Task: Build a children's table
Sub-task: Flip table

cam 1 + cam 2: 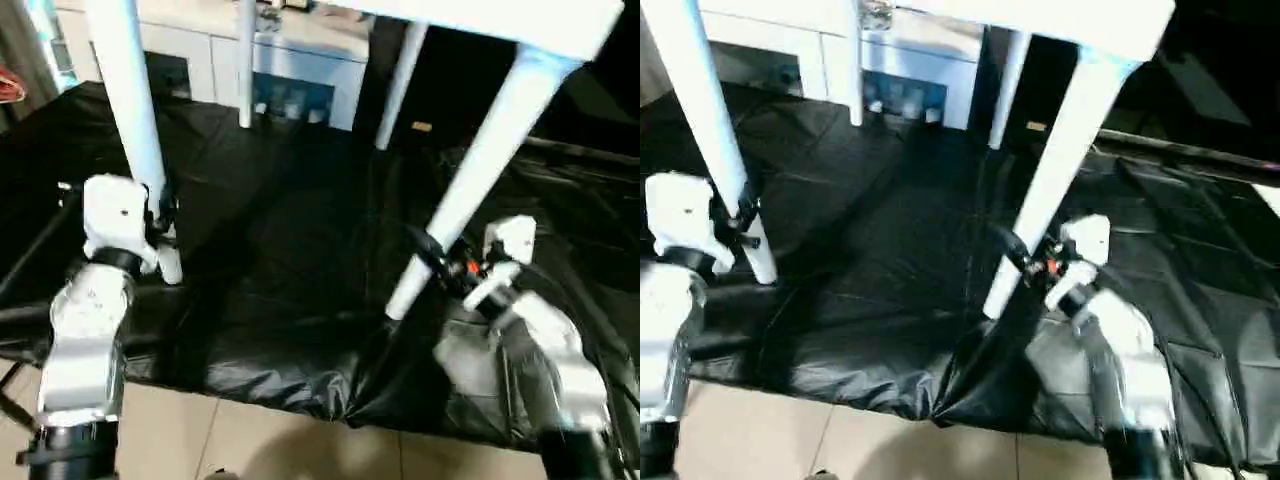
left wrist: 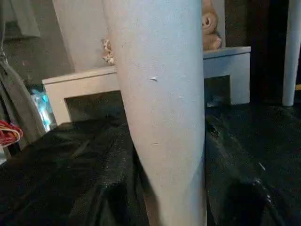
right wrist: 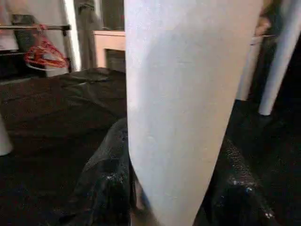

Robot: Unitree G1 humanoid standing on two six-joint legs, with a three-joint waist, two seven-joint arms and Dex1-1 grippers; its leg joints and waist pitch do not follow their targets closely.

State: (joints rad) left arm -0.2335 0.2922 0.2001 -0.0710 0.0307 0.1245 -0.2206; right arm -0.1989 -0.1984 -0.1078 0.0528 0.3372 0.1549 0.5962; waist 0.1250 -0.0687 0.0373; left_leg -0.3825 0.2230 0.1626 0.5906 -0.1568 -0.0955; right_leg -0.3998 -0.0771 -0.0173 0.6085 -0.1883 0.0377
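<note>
The children's table stands upright on its four white legs, its white tabletop (image 1: 480,20) at the upper edge of the head views. My left gripper (image 1: 160,222) is shut on the near-left leg (image 1: 135,110), low down near its foot. My right gripper (image 1: 438,260) is shut on the near-right leg (image 1: 485,150), which slants down to the left, with its black fingers (image 1: 1018,250) wrapped round it. Both far legs (image 1: 245,70) (image 1: 398,90) stand behind. Each wrist view has its held leg (image 2: 160,117) (image 3: 183,108) very close.
The black-draped work table (image 1: 290,280) carries everything; its front edge drops to the tiled floor (image 1: 250,440) just before me. A white cabinet (image 1: 290,70) stands behind. A teddy bear (image 2: 210,28) sits on a white shelf, and a red item (image 3: 44,52) hangs off to the side.
</note>
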